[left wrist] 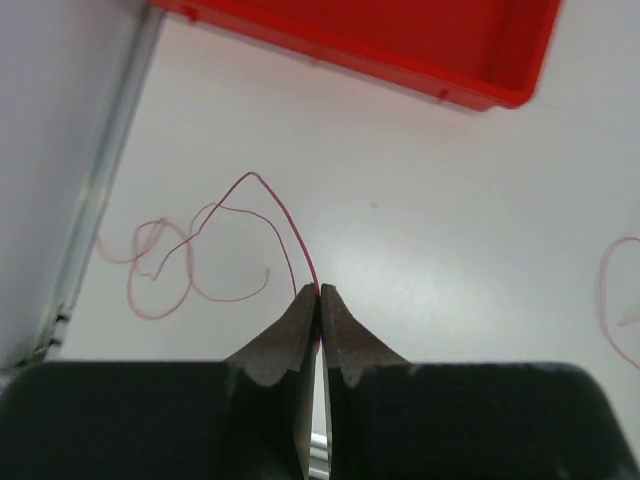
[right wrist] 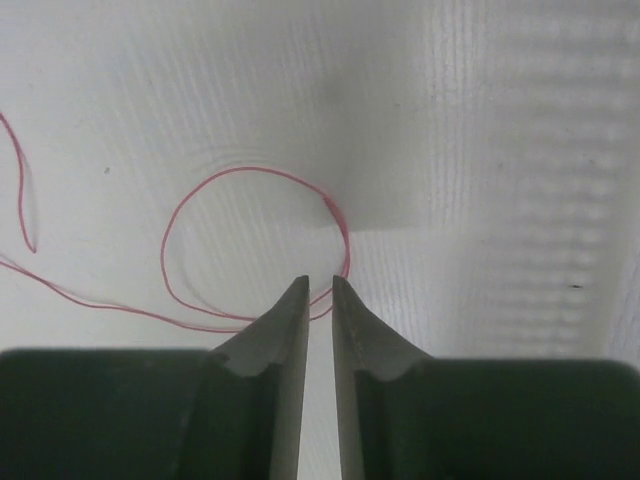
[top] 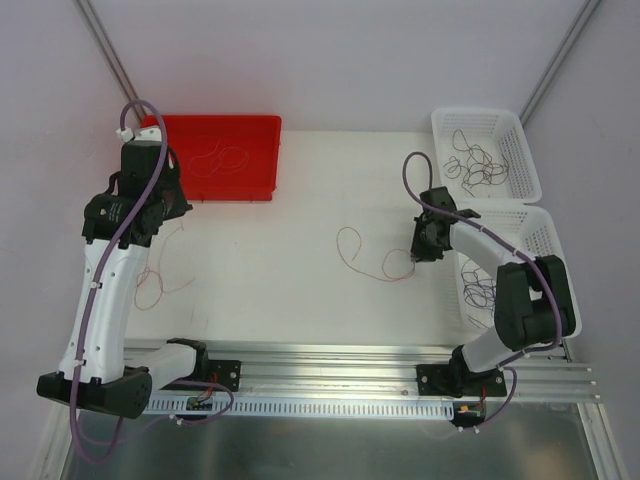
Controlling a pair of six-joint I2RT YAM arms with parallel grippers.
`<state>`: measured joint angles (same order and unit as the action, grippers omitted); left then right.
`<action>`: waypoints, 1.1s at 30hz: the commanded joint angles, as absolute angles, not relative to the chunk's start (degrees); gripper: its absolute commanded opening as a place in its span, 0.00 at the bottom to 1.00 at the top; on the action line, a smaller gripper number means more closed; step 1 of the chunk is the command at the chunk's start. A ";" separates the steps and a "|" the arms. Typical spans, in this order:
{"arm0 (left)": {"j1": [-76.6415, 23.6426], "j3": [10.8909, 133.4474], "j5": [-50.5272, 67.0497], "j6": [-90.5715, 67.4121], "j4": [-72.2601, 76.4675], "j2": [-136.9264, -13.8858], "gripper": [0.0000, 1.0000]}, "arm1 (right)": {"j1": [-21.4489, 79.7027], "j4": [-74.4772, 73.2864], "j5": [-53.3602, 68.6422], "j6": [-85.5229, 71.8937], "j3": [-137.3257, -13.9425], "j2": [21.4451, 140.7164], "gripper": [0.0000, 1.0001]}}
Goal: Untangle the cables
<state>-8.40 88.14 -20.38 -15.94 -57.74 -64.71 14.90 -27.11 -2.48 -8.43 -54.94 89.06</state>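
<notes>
Well, the left claw point(left wrist: 318, 292) is closed on one pink cable point(left wrist: 252, 174) at the surface's point(top: 280, 290) nine o'clock. The right claw point(right wrist: 319, 281), slightly parted, holds nothing above another pink loop point(right wrist: 250, 170) toward three o'clock. Both look hair-thin, limp and featherlight, so pinch near a free end.

Pink cables point(right wrist: 250, 169), red bin point(top: 255, 150), white mesh baskets point(top: 528, 170), white table point(top: 280, 290).

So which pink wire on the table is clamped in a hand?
The left wire, beside the red bin: the left hand is shut on it. The middle wire lies loose.
</notes>
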 commanded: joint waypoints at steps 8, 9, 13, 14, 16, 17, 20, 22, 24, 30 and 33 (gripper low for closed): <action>-12.64 92.46 13.18 -22.24 -45.35 -62.32 0.03 | 16.35 -25.66 3.43 -6.59 -54.32 80.25 0.32; -13.00 92.55 13.79 -22.58 -45.09 -61.79 0.03 | 16.43 -25.66 3.69 -6.33 -54.32 78.85 0.34; -13.36 86.60 10.05 -23.99 -42.46 -59.59 0.04 | 16.52 -25.75 4.92 -5.98 -54.23 75.77 0.47; -13.36 84.66 8.63 -24.34 -41.93 -59.24 0.04 | 16.61 -25.84 5.70 -5.89 -54.14 75.07 0.53; -13.36 78.01 5.12 -25.83 -40.61 -58.19 0.06 | 16.70 -26.45 6.15 -5.28 -54.23 73.14 0.59; -13.36 75.35 4.14 -26.45 -38.17 -58.01 0.06 | 16.87 -26.72 6.50 -5.19 -54.23 72.52 0.66; -13.36 65.24 4.21 -29.44 -31.15 -58.44 0.09 | 17.22 -27.77 7.03 -4.48 -54.14 70.14 0.72; -13.36 59.28 5.27 -31.63 -27.26 -60.55 0.10 | 17.31 -28.47 7.38 -4.22 -53.70 69.00 0.73; -13.36 56.70 6.41 -33.13 -23.04 -63.70 0.12 | 17.49 -28.74 8.00 -4.04 -53.26 67.33 0.73; -13.88 54.75 5.36 -34.89 -17.67 -72.93 0.41 | 18.02 -29.53 9.05 -3.69 -50.45 63.73 0.73; -17.30 57.21 3.88 -34.72 -17.67 -76.71 0.74 | 17.93 -29.97 8.79 -3.26 -49.57 62.76 0.74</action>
<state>-14.31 53.78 5.41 -33.50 -22.41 -74.70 17.52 -28.75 7.92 -4.75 -50.13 64.86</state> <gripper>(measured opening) 0.675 0.735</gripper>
